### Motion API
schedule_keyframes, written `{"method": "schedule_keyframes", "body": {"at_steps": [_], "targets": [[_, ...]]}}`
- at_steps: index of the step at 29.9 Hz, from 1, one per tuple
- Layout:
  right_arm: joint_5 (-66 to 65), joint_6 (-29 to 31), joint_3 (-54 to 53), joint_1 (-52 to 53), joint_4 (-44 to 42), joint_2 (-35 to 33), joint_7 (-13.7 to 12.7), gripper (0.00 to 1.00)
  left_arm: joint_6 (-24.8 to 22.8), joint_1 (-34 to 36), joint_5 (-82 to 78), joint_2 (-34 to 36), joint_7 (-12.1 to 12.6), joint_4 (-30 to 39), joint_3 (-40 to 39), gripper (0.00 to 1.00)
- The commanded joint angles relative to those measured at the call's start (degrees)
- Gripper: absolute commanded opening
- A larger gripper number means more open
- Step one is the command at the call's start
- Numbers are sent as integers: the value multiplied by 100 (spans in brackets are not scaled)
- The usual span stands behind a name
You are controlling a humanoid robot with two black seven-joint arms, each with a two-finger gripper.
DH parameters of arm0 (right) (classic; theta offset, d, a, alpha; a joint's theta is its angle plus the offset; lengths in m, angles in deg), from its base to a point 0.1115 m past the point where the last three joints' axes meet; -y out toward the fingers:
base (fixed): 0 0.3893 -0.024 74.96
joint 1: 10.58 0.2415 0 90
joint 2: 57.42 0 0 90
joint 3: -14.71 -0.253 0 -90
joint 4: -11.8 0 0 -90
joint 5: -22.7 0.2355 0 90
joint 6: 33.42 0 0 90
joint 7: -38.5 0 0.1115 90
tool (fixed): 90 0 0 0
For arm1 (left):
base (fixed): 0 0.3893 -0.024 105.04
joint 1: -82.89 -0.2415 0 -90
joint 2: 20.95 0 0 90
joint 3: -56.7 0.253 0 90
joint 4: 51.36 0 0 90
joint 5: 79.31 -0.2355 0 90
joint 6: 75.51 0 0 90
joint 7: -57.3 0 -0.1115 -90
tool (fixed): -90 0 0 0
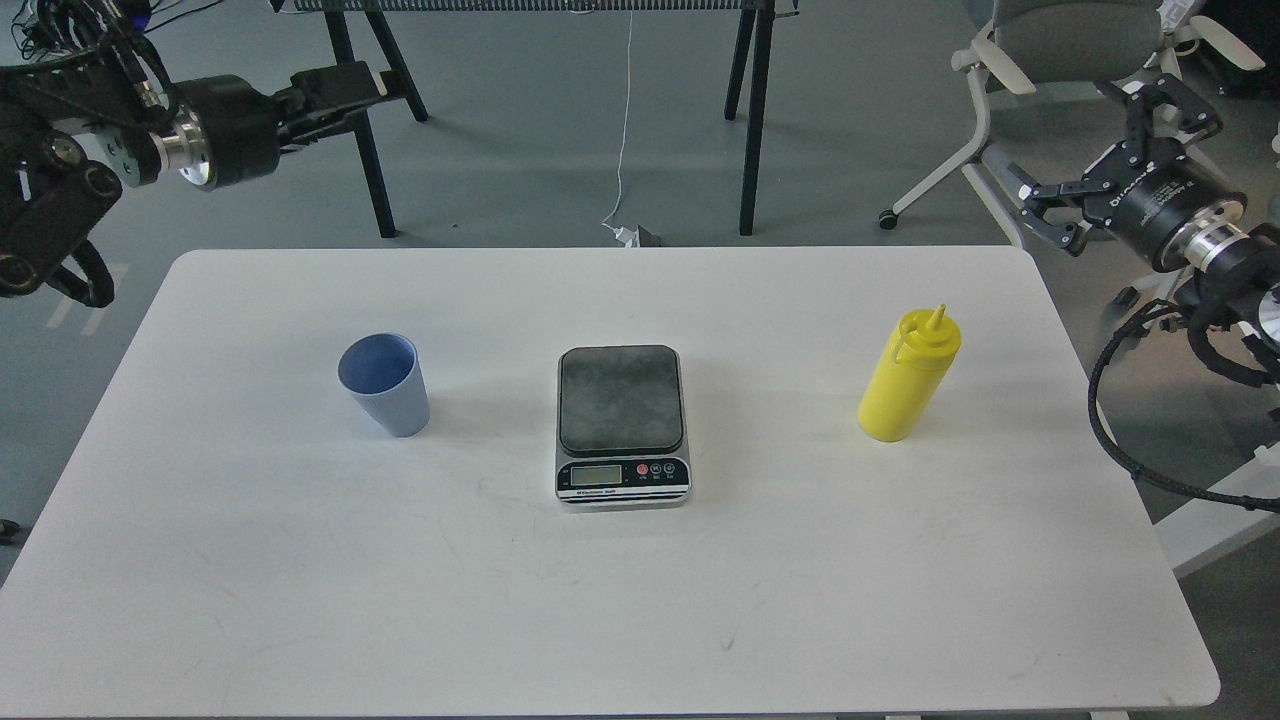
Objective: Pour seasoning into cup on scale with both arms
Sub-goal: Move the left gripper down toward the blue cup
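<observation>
The light-blue cup (385, 384) stands upright on the white table (300, 560), left of centre. The scale (621, 424) sits at the middle with nothing on its dark plate. The yellow seasoning bottle (908, 377) stands upright at the right, nozzle up. My left gripper (338, 90) hovers beyond the table's far left corner, high above the floor, seen side-on, so its fingers cannot be told apart. My right gripper (1085, 145) is open and empty beyond the far right corner, well apart from the bottle.
A grey office chair (1060, 60) stands behind my right gripper. Black table legs (752, 120) and a white cable (626, 120) are on the floor behind the table. Black cables (1110, 420) hang from my right arm past the table's right edge.
</observation>
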Motion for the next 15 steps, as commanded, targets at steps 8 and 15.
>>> {"method": "schedule_keyframes", "body": {"at_steps": [8, 15], "targets": [[-1, 0, 32, 31, 3, 4, 0, 99, 602, 374, -2713, 35, 1, 447, 1536, 100], [-9, 0, 40, 31, 21, 40, 0, 99, 1246, 445, -2661, -35, 1, 51, 2699, 100]]}}
